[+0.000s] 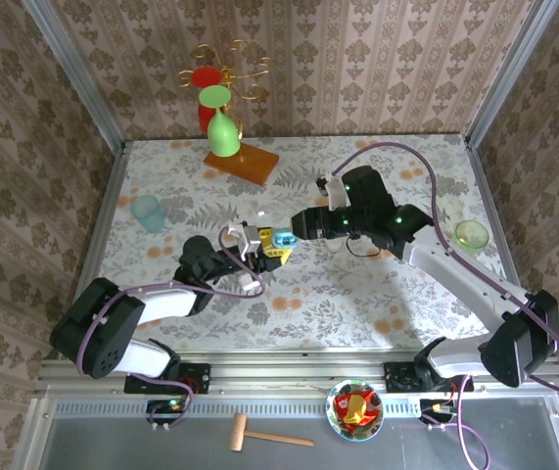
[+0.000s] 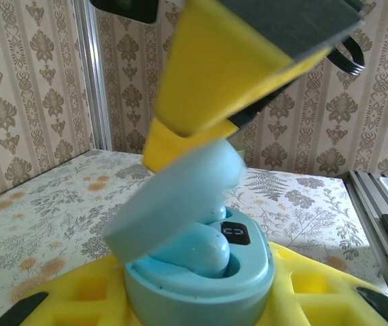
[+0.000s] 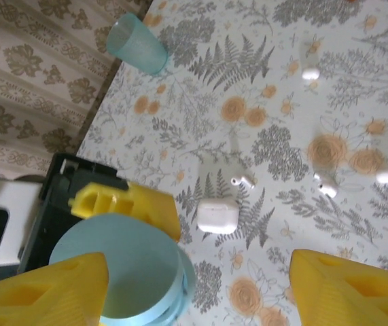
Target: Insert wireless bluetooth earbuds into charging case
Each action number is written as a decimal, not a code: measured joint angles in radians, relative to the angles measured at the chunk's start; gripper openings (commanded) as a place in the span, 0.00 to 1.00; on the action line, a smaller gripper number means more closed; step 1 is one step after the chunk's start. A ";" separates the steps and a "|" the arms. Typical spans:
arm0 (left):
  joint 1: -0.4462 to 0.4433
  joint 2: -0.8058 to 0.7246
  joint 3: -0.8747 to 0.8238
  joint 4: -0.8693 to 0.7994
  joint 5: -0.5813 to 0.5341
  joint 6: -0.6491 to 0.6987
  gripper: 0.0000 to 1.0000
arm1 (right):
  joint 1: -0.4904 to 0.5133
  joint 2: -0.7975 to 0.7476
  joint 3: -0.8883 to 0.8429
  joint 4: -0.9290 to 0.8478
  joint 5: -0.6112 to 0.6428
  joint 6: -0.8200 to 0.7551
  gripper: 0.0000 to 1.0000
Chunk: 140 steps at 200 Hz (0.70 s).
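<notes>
The pale blue charging case (image 2: pixel 200 288) is held up above the middle of the tabletop (image 1: pixel 357 294). My left jaws hold it by the base, drawn narrow around it, with their yellow pads (image 2: pixel 346 299) at 4 and 8 o'clock of it in the left wrist view. Its lid (image 2: pixel 173 204) stands tilted open toward 10 o'clock. Inside, two pale blue earbuds lie in their wells. At 1 o'clock of the nearer earbud, a small black patch (image 2: pixel 236 232) carries a pale mark too small for me to read.

My right jaws stand wide above the case. In the right wrist view, one pad is at 8 o'clock close against the round lid, and the other is at 4 o'clock, well apart from it. I cannot tell whether the near pad touches the lid.

At 2 o'clock from the lid, a white case (image 3: pixel 217 216) lies on the tabletop. White earbuds (image 3: pixel 242 180) lie loose, one just beside it and others farther off toward 3 and 1 o'clock.

Seen from overhead, a teal cup (image 1: pixel 147 211) stands at 9 o'clock of the blue case and a green cup (image 1: pixel 471 233) at 3 o'clock; what they hold I cannot see. At 11 o'clock, a wooden stand (image 1: pixel 242 162) carries a green glass (image 1: pixel 222 127) and a red glass (image 1: pixel 206 78). At 6 o'clock, past the tabletop's near edge, a bowl (image 1: pixel 329 409) holds red and yellow pieces, with a wooden mallet (image 1: pixel 259 433) at its 9 o'clock.
</notes>
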 measured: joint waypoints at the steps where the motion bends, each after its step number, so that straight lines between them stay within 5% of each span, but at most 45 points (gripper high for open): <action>1: 0.000 0.000 0.000 0.000 0.000 0.000 0.28 | 0.000 -0.002 -0.002 0.002 0.000 0.000 0.73; 47: 0.000 -0.002 0.000 0.000 -0.021 0.000 0.28 | -0.037 -0.093 -0.219 0.321 -0.145 0.270 0.75; 113: 0.000 -0.010 0.000 0.007 -0.047 0.000 0.28 | -0.039 -0.008 -0.424 0.883 -0.312 0.718 0.68; 140: -0.001 -0.011 0.001 0.013 -0.051 0.000 0.28 | -0.033 0.051 -0.441 1.040 -0.329 0.839 0.52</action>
